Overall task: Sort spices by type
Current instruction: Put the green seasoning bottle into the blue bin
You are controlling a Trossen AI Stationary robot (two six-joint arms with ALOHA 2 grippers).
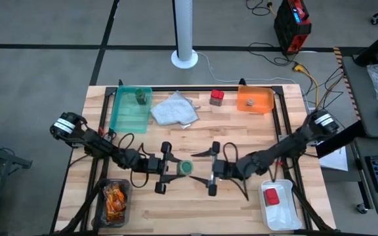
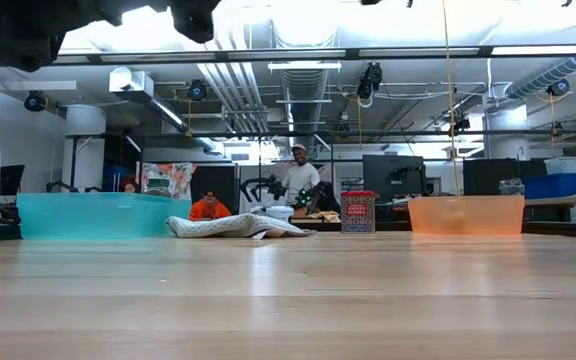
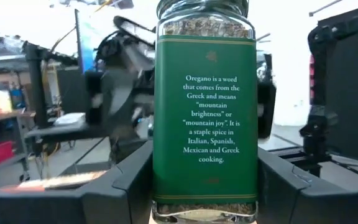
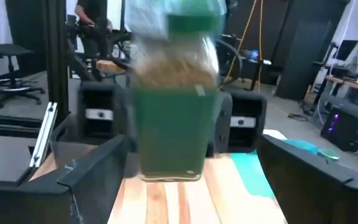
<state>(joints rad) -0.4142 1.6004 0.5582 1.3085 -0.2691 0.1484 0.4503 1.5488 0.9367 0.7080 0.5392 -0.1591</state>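
Oregano jar [image 1: 186, 168], green cap, sits low centre of the high view, clamped in the left tool [image 1: 169, 168] and lifted off the surface [image 1: 195, 137]. In the left wrist view the label fills the frame between both dark fingers [image 3: 129, 180]. The right tool [image 1: 212, 169] is just beside the jar, jaws wide, nothing in them; looks like a handover between arms.

Risks, judged from this:
- Right tool closes off-centre on the glass, so the jar twists or tips.
- Left lets go before the right has a firm hold, and the jar drops and rolls.
- The two tools clash, being so close together.

Another green-capped jar [image 1: 140, 98] is in the teal tray [image 1: 125, 115], upper left. A red box [image 1: 216, 98] stands loose at upper centre, and another red box [image 1: 272, 196] lies in the white tray [image 1: 282, 215], lower right. The grey cloth [image 1: 174, 109] lies beside the teal tray and could snag a jar set down short of it.
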